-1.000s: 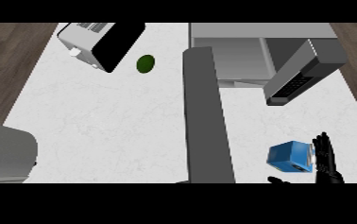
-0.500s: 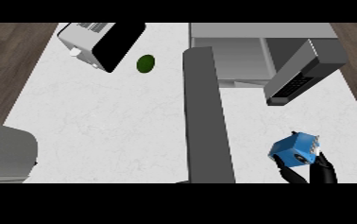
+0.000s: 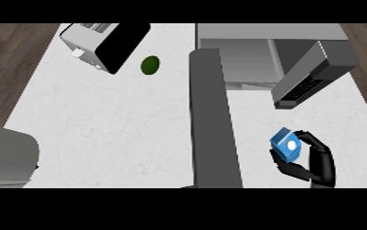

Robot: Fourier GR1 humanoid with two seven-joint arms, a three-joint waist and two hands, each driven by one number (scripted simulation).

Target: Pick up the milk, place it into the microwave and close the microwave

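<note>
Where the right hand (image 3: 309, 162) enters from the lower right edge, its black fingers and thumb curl round the milk (image 3: 287, 145), a small blue carton with a white round cap on top. Carton sits tilted in the grasp, fingers wrapping its right side, thumb under its lower left corner. Whether the carton touches the worktop (image 3: 114, 117) cannot be told from this view.

Just left of the hand, the swung-open microwave door, a long dark grey slab (image 3: 213, 127), runs from the lower edge up the middle of the scene. Above the hand, the microwave's control panel stands, dark with a keypad strip along its lower end. Behind it, the microwave (image 3: 247, 59) shows its grey open cavity, well apart from the carton.

Farther left on the white marbled worktop, a dark green rounded item (image 3: 150, 64) lies beside a toaster-like appliance (image 3: 104, 44), white with a black face, set at an angle. A grey object (image 3: 16, 158) fills the lower left corner. Wooden floor (image 3: 22, 64) shows past the worktop's left edge. Left hand not seen.
</note>
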